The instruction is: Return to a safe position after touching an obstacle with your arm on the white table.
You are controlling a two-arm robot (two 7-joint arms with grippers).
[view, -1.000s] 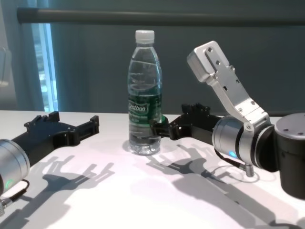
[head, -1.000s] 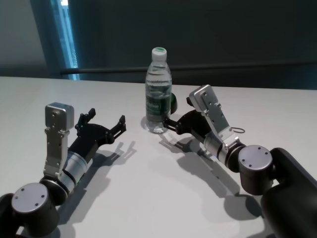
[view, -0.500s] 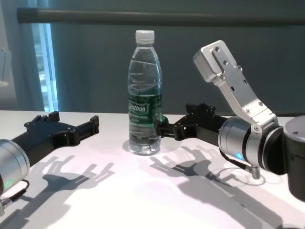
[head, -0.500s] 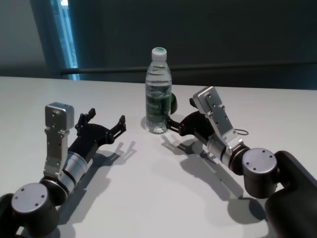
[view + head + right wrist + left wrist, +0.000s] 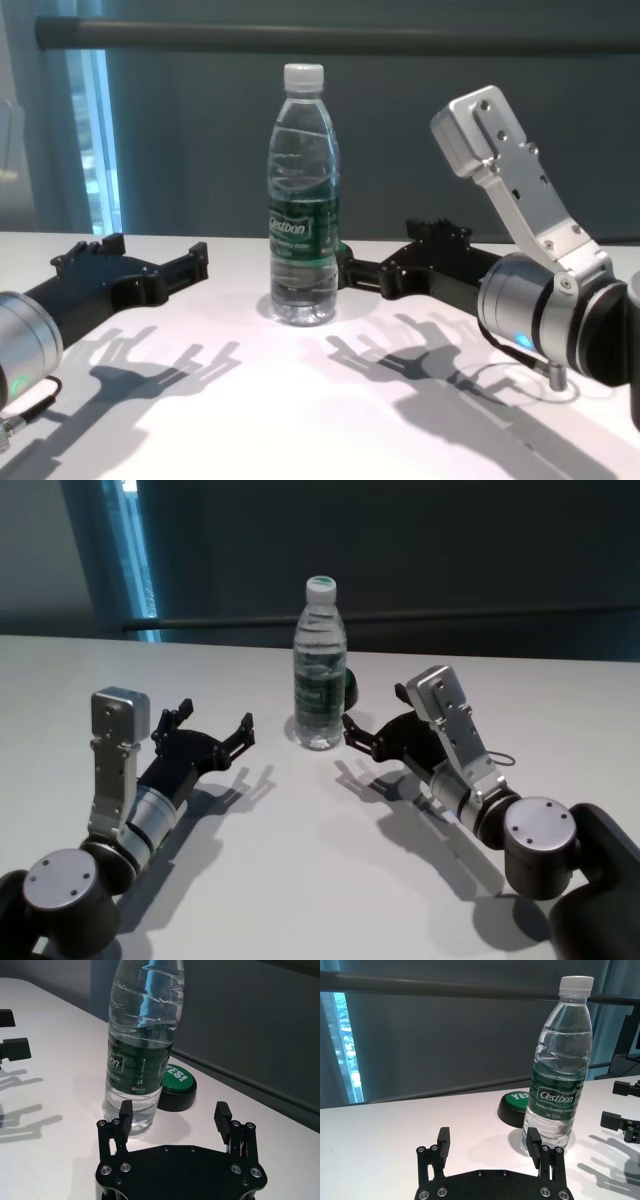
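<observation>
The clear water bottle (image 5: 320, 670) with white cap and green "Cestbon" label stands upright on the white table (image 5: 300, 880). My right gripper (image 5: 375, 715) is open and empty, low over the table just right of the bottle's base, with a small gap to it. The right wrist view shows the bottle (image 5: 142, 1035) close ahead of the open gripper (image 5: 173, 1110). My left gripper (image 5: 215, 718) is open and empty, resting low to the bottle's left. The left wrist view shows the bottle (image 5: 560, 1075) beyond its gripper (image 5: 488, 1137). The chest view shows the bottle (image 5: 303, 200) between both grippers.
A round black button with a green top (image 5: 347, 687) sits on the table just behind the bottle, also in the right wrist view (image 5: 175, 1087). A thin cable loop (image 5: 495, 760) hangs by my right forearm. A dark rail and wall lie beyond the table's far edge.
My right arm has drawn back to the right and toward me, its fingertips leaving the bottle's side. The bottle stayed upright in place. The left arm has not moved.
</observation>
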